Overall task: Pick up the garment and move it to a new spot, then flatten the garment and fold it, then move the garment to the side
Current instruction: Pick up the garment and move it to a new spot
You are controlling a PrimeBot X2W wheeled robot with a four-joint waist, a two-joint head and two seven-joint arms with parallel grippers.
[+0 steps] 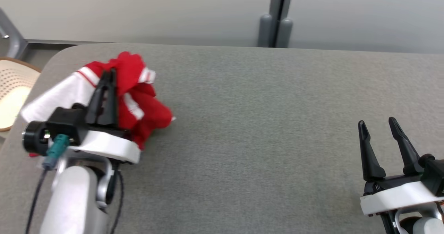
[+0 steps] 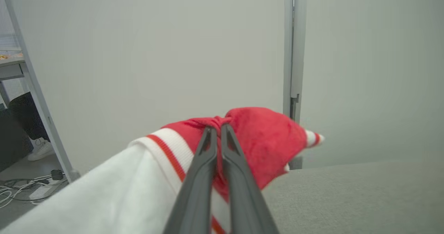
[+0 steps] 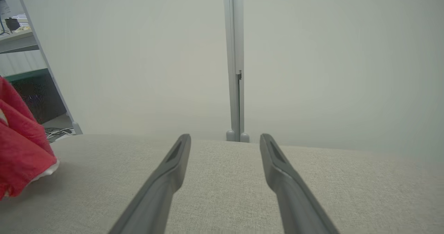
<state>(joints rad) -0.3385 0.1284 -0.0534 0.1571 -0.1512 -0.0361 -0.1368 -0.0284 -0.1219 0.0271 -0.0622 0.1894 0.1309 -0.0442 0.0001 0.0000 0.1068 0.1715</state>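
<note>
Field notes, standing at the robot's side of the table.

- Left pincer (image 1: 111,71): the long dark fingers are pressed together on a fold of the crumpled red and white cloth garment (image 1: 145,112). The left wrist view confirms the tips (image 2: 215,128) nip red cloth.
- Garment sits at about 10 o'clock on the grey fabric-topped table (image 1: 260,123), bunched. Its long run is roughly 9 to 3 o'clock, with the white part trailing out toward the table's left edge and the red part drooping toward 4 o'clock. Can't tell whether the lowest fold touches the top.
- Right pincer (image 1: 377,122): fingers spread wide, nothing in them, well above bare table at 4 o'clock, well apart from the cloth.
- From the right pincer the cloth lies at 9–10 o'clock. The left arm is the nearer and has it, so my guess is that the carry to a new spot falls to the left arm.
</note>
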